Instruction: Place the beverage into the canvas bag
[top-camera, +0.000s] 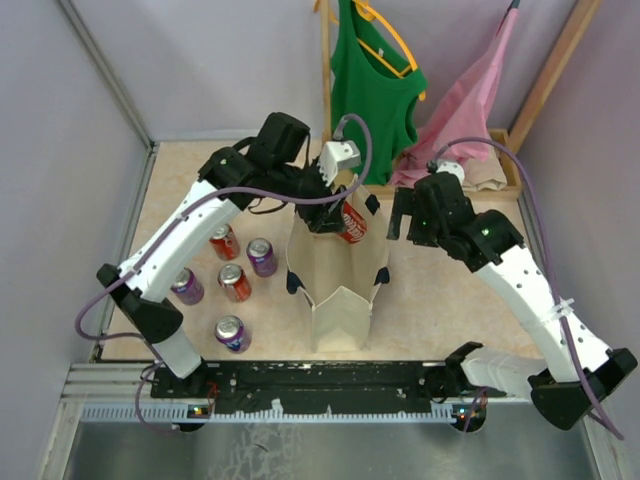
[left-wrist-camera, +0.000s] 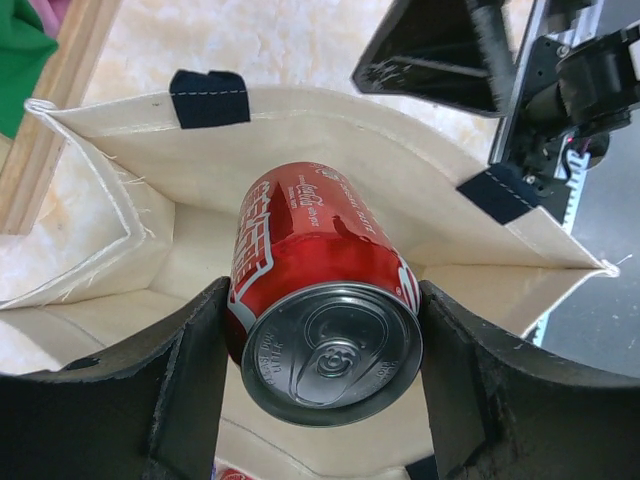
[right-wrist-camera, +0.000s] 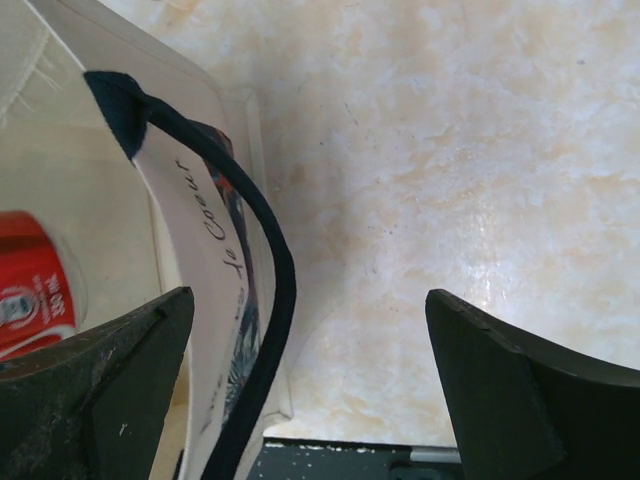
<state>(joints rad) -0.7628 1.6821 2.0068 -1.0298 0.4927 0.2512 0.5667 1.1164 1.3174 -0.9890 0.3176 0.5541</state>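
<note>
The beige canvas bag (top-camera: 340, 300) stands open in the middle of the table, with navy strap handles (right-wrist-camera: 280, 290). My left gripper (top-camera: 335, 205) is shut on a red Coca-Cola can (top-camera: 350, 222) and holds it over the far end of the bag's mouth. In the left wrist view the can (left-wrist-camera: 325, 300) hangs between my fingers (left-wrist-camera: 190, 380), bottom pointing down into the bag's inside (left-wrist-camera: 330, 130). My right gripper (top-camera: 405, 215) is open at the bag's right side. In the right wrist view (right-wrist-camera: 310, 300) the bag's wall (right-wrist-camera: 195, 230) and a handle lie between its jaws, untouched.
Several loose cans stand left of the bag: red ones (top-camera: 224, 241) (top-camera: 235, 282) and purple ones (top-camera: 262, 256) (top-camera: 187, 286) (top-camera: 232, 333). A green tank top (top-camera: 375, 90) and a pink garment (top-camera: 465, 110) hang on a wooden rack behind the bag.
</note>
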